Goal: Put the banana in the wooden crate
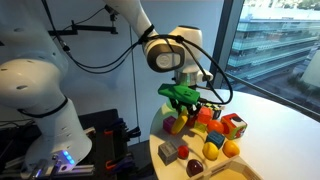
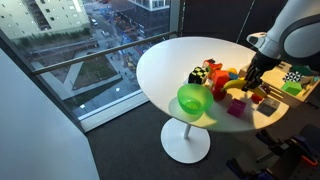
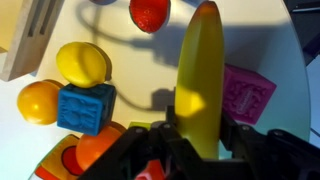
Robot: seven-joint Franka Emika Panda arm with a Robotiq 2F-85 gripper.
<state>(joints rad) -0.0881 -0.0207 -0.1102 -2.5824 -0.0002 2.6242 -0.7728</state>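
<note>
While the banana runs lengthwise up the middle of the wrist view, its near end sits between the dark fingers of the gripper, which press in on both its sides and hold it. It is clear of the tabletop; its shadow falls on the white surface to the left. Just right of it lies a pink block. To the left are a blue block, a yellow lemon and an orange fruit, with a red fruit farther off. The wooden crate fills the far left corner. In an exterior view, the toys cluster on a round white table beside a green bowl.
</note>
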